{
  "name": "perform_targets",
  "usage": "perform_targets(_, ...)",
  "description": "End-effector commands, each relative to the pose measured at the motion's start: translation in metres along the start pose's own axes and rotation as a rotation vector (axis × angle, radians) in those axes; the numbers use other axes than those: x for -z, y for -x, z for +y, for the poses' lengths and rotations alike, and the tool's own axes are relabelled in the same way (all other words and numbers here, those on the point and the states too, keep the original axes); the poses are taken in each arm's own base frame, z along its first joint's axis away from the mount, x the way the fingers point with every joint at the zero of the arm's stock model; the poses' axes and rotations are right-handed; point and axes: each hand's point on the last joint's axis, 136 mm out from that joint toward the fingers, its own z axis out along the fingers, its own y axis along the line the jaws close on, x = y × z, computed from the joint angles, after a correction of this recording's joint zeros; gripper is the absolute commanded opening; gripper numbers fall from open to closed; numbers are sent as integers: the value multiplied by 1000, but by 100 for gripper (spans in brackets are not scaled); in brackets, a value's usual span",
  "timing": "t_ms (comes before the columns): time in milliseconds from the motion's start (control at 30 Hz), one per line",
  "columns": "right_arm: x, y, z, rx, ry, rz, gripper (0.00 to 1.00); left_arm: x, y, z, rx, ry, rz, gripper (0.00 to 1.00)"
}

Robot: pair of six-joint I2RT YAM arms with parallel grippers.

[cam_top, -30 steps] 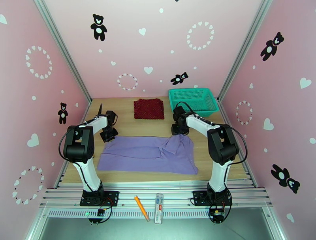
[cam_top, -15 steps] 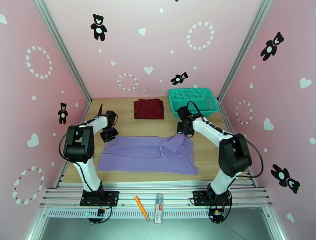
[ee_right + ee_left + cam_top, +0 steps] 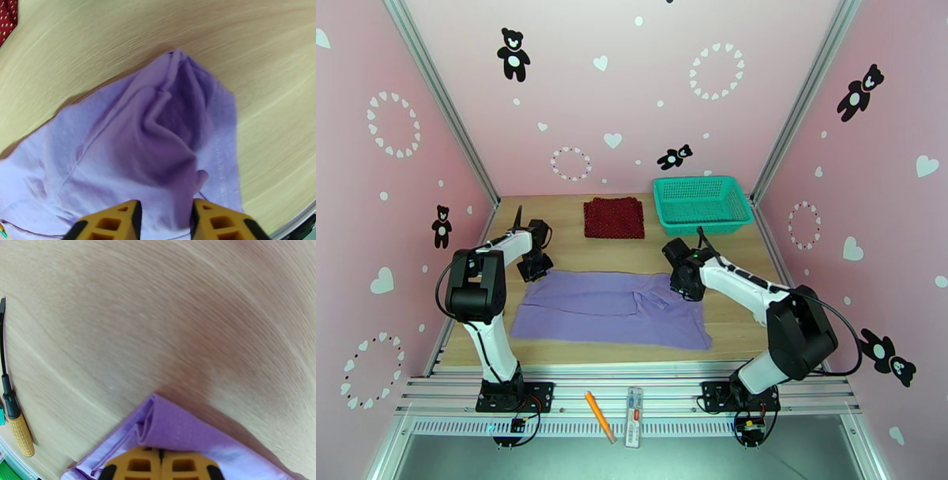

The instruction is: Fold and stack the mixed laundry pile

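The lavender-purple T-shirt [image 3: 608, 312] lies spread flat across the wooden table [image 3: 739, 316]. My left gripper [image 3: 533, 272] is at its far left corner, and in the left wrist view the gripper [image 3: 160, 463] is shut on that folded corner of the T-shirt [image 3: 177, 429]. Over the shirt's far right part, my right gripper [image 3: 687, 289] hangs low. Its fingers [image 3: 118, 221] stand apart, with rumpled T-shirt fabric [image 3: 150, 130] lying below and between them. The dark red dotted cloth [image 3: 614, 218] sits folded at the back centre, and its edge [image 3: 6, 19] shows in the right wrist view.
A teal mesh basket [image 3: 703, 202] stands at the back right, close behind the right arm. A yellow-handled tool [image 3: 17, 429] lies on the table left of the left gripper. An orange pencil [image 3: 596, 414] and a white tube [image 3: 633, 426] rest on the front rail.
The right gripper moved nearer and lower over the shirt's far right part and its fingers came apart. The raised fold there has dropped flatter. The left arm has stayed put.
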Motion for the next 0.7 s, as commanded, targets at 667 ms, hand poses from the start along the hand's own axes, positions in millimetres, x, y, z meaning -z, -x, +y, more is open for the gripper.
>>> perform_targets(667,9,-97,77,1004,182,177,38,-9,-6,-4,-15,-4,24,0)
